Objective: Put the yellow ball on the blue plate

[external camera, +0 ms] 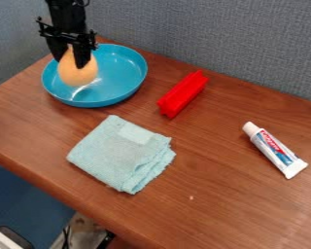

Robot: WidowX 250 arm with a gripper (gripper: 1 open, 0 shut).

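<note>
Now yellow ball [78, 72] btwn pincer [74, 60] jaws.

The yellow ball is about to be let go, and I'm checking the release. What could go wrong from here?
1. The claw is shut on the yellow ball near the left side of the blue plate, not its middle; once released, the ball might roll against the rim.
2. The smooth, round ball could shift as the fingers part or get nudged as the claw lifts.
</note>
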